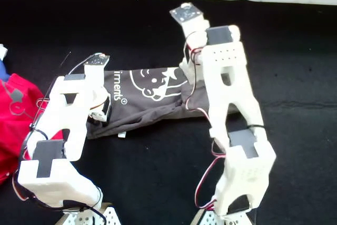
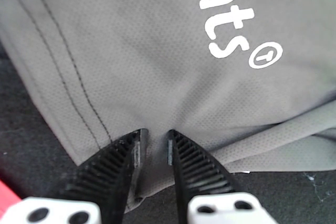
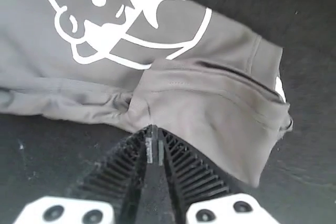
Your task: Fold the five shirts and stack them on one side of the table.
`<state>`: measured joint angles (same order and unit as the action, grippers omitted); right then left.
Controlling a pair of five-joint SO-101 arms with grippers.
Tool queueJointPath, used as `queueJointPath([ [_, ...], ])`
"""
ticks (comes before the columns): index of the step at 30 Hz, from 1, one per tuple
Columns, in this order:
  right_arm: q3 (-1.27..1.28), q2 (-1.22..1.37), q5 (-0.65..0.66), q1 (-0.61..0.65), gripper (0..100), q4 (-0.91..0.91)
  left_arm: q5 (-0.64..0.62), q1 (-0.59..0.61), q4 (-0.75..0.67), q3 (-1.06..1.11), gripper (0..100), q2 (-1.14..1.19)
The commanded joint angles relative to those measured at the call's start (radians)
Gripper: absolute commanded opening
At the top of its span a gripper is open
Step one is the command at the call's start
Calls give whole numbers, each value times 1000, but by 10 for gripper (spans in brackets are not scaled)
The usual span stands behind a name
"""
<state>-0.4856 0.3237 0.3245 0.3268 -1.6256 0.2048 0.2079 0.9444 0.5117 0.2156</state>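
Note:
A dark grey shirt (image 1: pixel 150 101) with a white cartoon print lies part-folded across the middle of the black table. My left gripper (image 1: pixel 102 113) is at the shirt's left end. In the left wrist view it (image 2: pixel 154 148) is part open at the grey shirt (image 2: pixel 157 66) near the stitched hem, with cloth between the fingers. My right gripper (image 1: pixel 187 98) is at the shirt's right part. In the right wrist view it (image 3: pixel 153 142) is shut on nothing, above the edge of the grey shirt (image 3: pixel 210 108).
A red shirt (image 1: pixel 16 114) lies crumpled at the table's left edge, beside the left arm. A bit of blue cloth (image 1: pixel 2 70) shows above it. Bare black table (image 1: pixel 295 67) stretches to the right and along the back.

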Motion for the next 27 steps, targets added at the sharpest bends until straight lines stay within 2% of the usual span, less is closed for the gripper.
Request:
queueJointPath([
  [1, -24, -58, -8, 5, 5, -54, -5, 7, -48, 2, 87, -1],
  [9, 24, -223, -6, -45, 5, -134, -5, 12, -48, 2, 87, -15],
  [13, 232, -360, -5, -91, 5, -117, -9, 22, -44, 27, 87, -117],
  [18, 555, -506, -5, -171, 5, -8, -114, 25, 100, 28, 91, -375],
  [21, 727, -605, -5, -217, 5, 58, -152, 54, 132, 38, 96, -478],
  [27, 995, -803, -5, -246, 5, 130, -161, 185, 61, 36, 256, -452],
])
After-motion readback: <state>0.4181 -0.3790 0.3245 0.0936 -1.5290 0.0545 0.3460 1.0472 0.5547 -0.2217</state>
